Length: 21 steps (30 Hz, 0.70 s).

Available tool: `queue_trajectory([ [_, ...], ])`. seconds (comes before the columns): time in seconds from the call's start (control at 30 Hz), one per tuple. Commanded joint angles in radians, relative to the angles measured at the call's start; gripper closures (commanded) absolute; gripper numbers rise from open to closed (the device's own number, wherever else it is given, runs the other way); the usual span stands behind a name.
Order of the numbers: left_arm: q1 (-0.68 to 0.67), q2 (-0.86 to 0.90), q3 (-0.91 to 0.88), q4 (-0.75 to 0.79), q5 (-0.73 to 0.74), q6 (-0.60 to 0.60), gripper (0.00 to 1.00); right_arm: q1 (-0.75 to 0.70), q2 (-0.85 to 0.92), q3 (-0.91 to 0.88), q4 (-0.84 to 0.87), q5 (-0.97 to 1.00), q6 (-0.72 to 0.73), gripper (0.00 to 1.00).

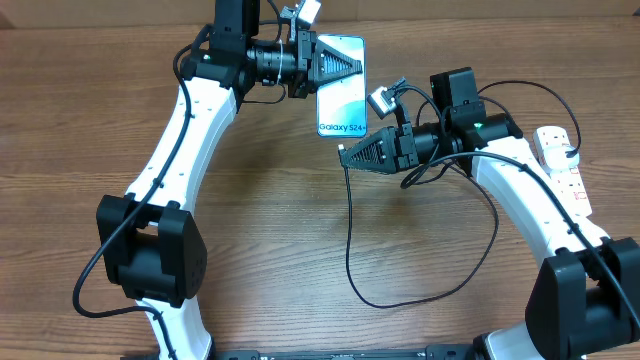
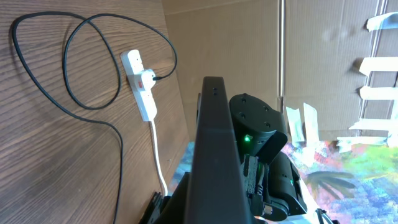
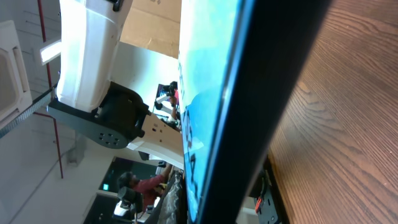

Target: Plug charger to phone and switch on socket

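The wood-grain table (image 1: pixel 280 200) carries the white socket (image 1: pixel 552 142) near its right edge and the looping black charger (image 1: pixel 348 230) cable.

Left end effector (image 1: pixel 354 63), right (image 1: pixel 345 153): closed

I see the phone (image 1: pixel 342 105) at the far middle of the table (image 1: pixel 270 230), with the left gripper (image 1: pixel 350 64) reaching over its far half from the left. Just off its near end, slightly to the right, sits the right gripper (image 1: pixel 352 153), with the charger (image 1: pixel 349 240) tip at its fingers and the cable looping toward me across the table's middle. The socket (image 1: pixel 558 160) lies at the right edge, well apart from the phone.
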Motion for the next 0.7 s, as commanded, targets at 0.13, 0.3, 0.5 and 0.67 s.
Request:
queue_trajectory([
  [0.13,-0.005,-0.011,0.003,0.008,0.008,-0.015,0.96,-0.003,-0.008,0.010,0.006,-0.009,0.004,0.96],
  [0.3,-0.005,-0.011,0.003,0.008,-0.006,-0.041,0.96,-0.011,-0.008,0.010,0.004,-0.009,0.004,0.96],
  [0.5,-0.005,-0.011,0.003,0.007,-0.006,-0.041,0.96,-0.024,-0.008,0.010,0.000,-0.009,0.004,0.96],
  [0.67,-0.005,-0.011,0.003,0.008,-0.012,-0.041,0.96,-0.024,-0.008,0.010,0.000,-0.009,0.004,0.96],
])
